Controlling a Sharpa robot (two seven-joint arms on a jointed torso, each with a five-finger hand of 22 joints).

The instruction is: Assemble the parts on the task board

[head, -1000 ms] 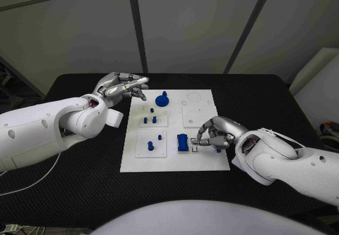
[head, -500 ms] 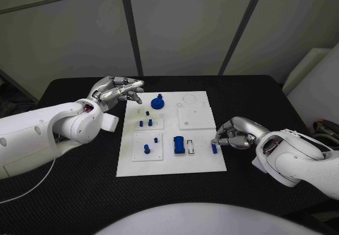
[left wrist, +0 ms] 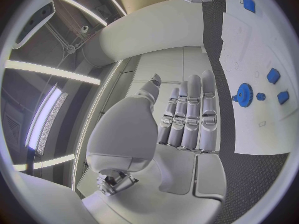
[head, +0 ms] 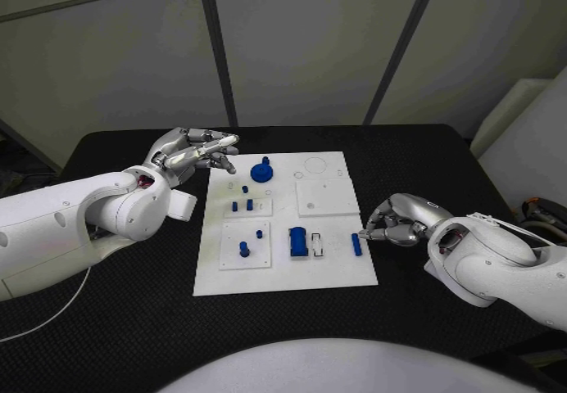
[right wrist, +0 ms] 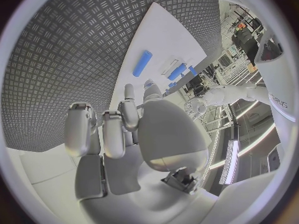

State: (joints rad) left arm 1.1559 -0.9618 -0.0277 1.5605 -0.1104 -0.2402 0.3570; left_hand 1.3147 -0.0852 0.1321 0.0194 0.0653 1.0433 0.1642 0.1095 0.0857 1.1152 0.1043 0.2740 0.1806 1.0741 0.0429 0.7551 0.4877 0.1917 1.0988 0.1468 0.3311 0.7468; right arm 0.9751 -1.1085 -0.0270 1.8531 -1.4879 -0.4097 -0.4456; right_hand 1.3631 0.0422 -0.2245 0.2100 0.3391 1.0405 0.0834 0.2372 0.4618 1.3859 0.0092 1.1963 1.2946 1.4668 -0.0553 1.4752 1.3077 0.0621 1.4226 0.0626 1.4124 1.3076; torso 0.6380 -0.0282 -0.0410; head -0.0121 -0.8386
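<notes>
The white task board (head: 337,270) lies in the middle of the black table. On it are a blue gear with a peg (head: 261,170), small blue pegs (head: 243,201), a blue block (head: 299,241) and a blue bar (head: 356,244) lying flat near the right edge. My right hand (head: 400,221) hovers just off that edge with its fingers curled in and nothing in them. In the right wrist view the bar (right wrist: 142,63) lies apart from my right hand's fingers (right wrist: 115,129). My left hand (head: 195,150) hangs at the board's far left corner, fingers straight and empty; its wrist view shows the gear (left wrist: 243,94) beyond them.
Black table (head: 130,303) surrounds the board on all sides. A white square plate (head: 326,196) sits on the board's right half, and a smaller plate (head: 248,246) carries pegs at the near left.
My right hand has drawn back to the right, off the board, leaving the blue bar lying near the right edge. The left hand has barely moved.
</notes>
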